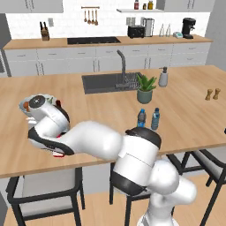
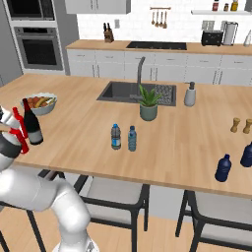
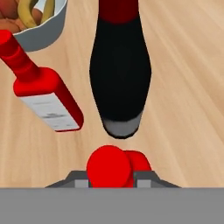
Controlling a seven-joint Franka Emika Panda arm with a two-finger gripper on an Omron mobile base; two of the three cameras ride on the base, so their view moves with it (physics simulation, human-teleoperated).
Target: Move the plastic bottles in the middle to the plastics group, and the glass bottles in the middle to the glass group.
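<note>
Hand view looks down on the wooden tabletop (image 3: 183, 87): at upper left a grey bowl (image 3: 43, 30) of fruit, below it a red bottle (image 3: 41, 92) with a white label standing free beside the dark wine bottle (image 3: 120, 74), close but apart from it. At bottom centre a second red bottle's cap (image 3: 109, 166) sits right at the tool (image 3: 111, 179), between its grey finger tips; the tips hug the neck, so the tool appears to be pinching this bottle, though contact is hard to confirm.

Right base view, from the left: the arm's hand at the picture edge with the red bottles (image 2: 18, 129) by it, the wine bottle (image 2: 32, 124) just beside them, and the fruit bowl (image 2: 39, 102) behind. Mid-tabletop stand two small blue-capped water bottles (image 2: 116, 137), (image 2: 132, 139) side by side, near a potted plant (image 2: 148, 103) in front of the sink (image 2: 133, 92). At far right, two dark blue bottles (image 2: 224, 168) stand near the tabletop edge.

Left base view shows the arm stretched left over the tabletop, its hand (image 1: 42, 112) covering the glass group, with the two water bottles (image 1: 141, 118) well apart to the right.
</note>
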